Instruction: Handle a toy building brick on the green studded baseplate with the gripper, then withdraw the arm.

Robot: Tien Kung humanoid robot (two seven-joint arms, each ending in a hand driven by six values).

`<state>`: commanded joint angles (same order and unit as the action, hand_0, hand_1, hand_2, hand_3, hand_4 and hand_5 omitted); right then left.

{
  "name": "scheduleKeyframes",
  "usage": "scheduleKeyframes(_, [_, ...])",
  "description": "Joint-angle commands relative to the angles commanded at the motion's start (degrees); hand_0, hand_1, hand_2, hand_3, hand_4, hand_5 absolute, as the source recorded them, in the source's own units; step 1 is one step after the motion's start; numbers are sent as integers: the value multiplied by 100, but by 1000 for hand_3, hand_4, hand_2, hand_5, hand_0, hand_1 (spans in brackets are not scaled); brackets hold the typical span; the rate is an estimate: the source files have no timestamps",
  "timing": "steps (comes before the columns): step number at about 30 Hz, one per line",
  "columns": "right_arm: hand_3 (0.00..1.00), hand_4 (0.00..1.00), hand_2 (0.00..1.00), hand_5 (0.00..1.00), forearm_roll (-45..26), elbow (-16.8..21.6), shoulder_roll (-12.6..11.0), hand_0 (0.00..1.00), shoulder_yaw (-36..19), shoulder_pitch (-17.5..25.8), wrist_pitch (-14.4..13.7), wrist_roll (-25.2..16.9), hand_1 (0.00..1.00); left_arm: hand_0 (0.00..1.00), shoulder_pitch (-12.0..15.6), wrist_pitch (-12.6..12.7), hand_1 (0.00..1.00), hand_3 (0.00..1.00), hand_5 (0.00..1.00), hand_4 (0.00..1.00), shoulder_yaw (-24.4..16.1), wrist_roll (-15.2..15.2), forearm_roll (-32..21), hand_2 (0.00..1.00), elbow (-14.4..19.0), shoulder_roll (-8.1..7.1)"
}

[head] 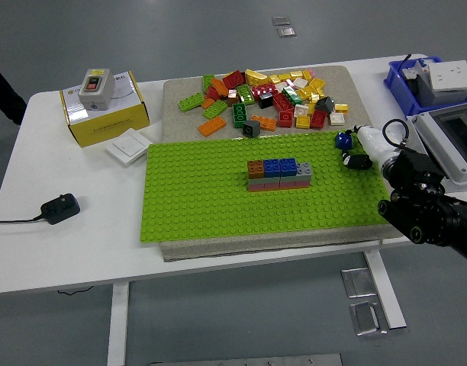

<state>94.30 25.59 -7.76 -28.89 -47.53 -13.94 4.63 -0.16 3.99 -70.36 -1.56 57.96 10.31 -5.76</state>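
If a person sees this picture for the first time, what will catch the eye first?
The bright green baseplate at the table's middle stands out first, with a short brick wall built on it. Behind it lies a colourful heap of loose bricks. The black right arm comes in from the right, its hand at the baseplate's right edge, holding a small blue brick.

to the left of my right hand [354,149] the green baseplate [218,206] lies open and flat; only the short block of stacked bricks [279,174] stands on it, well apart from my fingers. ahead and to the left, the loose brick pile [268,95] crowds the far mat. to my right the grey box [455,141] and blue bin [405,80] close that side.
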Motion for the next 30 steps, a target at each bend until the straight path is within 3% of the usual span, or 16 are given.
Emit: scheduleKeyframes(30, [791, 457, 928, 352, -218, 80, 43, 785, -63, 34, -135, -38, 866, 663, 58, 5, 661, 602, 647, 210, -93, 25, 82, 586, 0, 79])
